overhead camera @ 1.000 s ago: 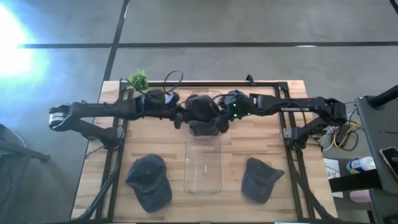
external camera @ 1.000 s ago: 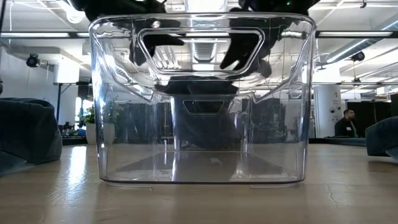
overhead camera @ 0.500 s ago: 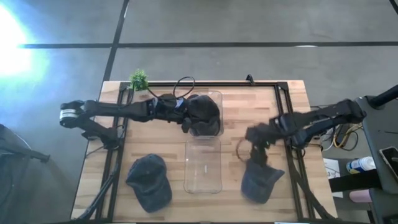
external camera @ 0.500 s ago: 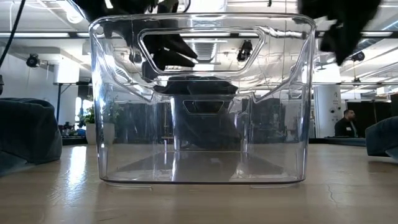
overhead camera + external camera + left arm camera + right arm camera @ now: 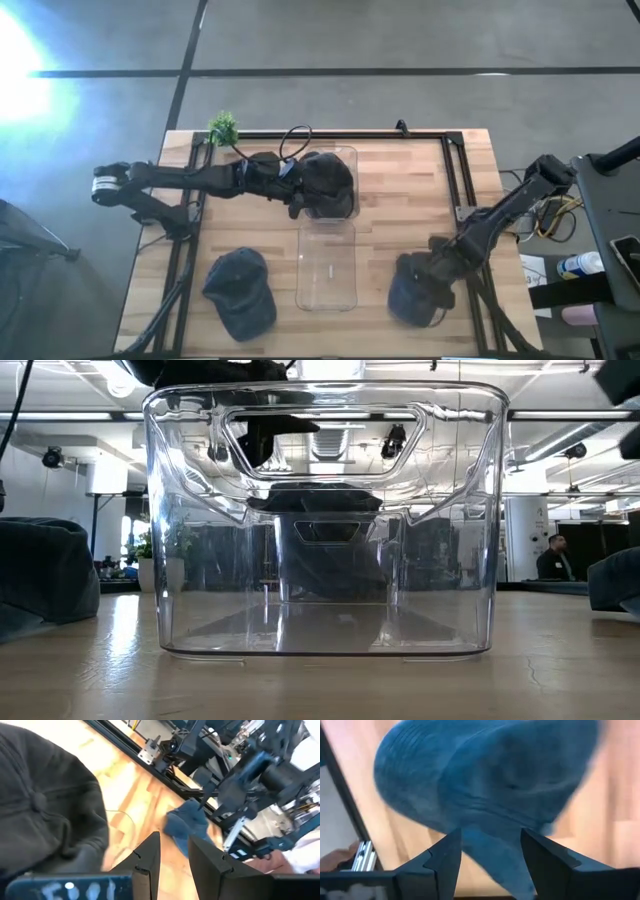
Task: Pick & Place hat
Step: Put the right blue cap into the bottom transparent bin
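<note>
A dark grey hat (image 5: 328, 180) lies inside the far clear bin (image 5: 349, 157). My left gripper (image 5: 297, 200) is open at that bin's left near corner, with the hat (image 5: 45, 805) beside its fingers and nothing between them. A blue-grey hat (image 5: 410, 292) lies on the table's right near part. My right gripper (image 5: 437, 272) is open just over it. In the right wrist view the hat's crown (image 5: 485, 775) fills the picture and its brim (image 5: 492, 852) shows at the upper left. Whether the fingers touch the hat I cannot tell. Another hat (image 5: 241, 290) lies on the left near part.
A second clear bin (image 5: 327, 265) stands in the table's middle near part, between the two lying hats; it fills the low view (image 5: 320, 520). A small green plant (image 5: 222, 127) stands at the far left corner. A black frame rail (image 5: 455, 190) runs along the table's sides.
My right gripper left the far bin and the dark hat, swung toward the table's right near part and came down over the blue-grey hat. My left gripper moved slightly toward the near side. The dark hat stayed in the far bin.
</note>
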Available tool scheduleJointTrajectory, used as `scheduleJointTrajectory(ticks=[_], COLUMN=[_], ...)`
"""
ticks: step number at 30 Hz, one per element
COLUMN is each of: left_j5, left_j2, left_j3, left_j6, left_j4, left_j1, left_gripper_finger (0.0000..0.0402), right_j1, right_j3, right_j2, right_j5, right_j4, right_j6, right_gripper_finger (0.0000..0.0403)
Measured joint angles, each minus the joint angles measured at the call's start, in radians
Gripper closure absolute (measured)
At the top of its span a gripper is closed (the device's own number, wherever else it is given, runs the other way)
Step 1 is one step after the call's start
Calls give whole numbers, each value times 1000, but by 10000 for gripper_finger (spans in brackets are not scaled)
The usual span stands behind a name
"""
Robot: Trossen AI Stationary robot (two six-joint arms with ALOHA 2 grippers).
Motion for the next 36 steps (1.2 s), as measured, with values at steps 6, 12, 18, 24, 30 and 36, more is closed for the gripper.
scheduleJointTrajectory(ticks=[6, 12, 18, 24, 30, 36], left_j5=[1, -77, -172, -167, -159, -180], left_j2=[-2, -2, -5, -39, -126, -217], left_j3=[0, 0, 9, 15, 16, 15], left_j6=[-92, -148, -166, -166, -157, -123], left_j4=[0, 0, -1, -26, -211, -432], left_j1=[-47, -126, -217, -278, -327, -370], left_gripper_finger=[310, 310, 310, 310, 310, 310], right_j1=[64, 93, 95, 92, 52, -1], right_j3=[-35, -21, -34, -35, -38, -39], right_j2=[99, 165, 222, 255, 243, 216], right_j5=[-52, -21, -19, -19, -34, -22], right_j4=[174, 186, 206, 240, 291, 330], right_j6=[17, -28, -55, -59, 8, 93], right_gripper_finger=[204, 204, 204, 208, 270, 382])
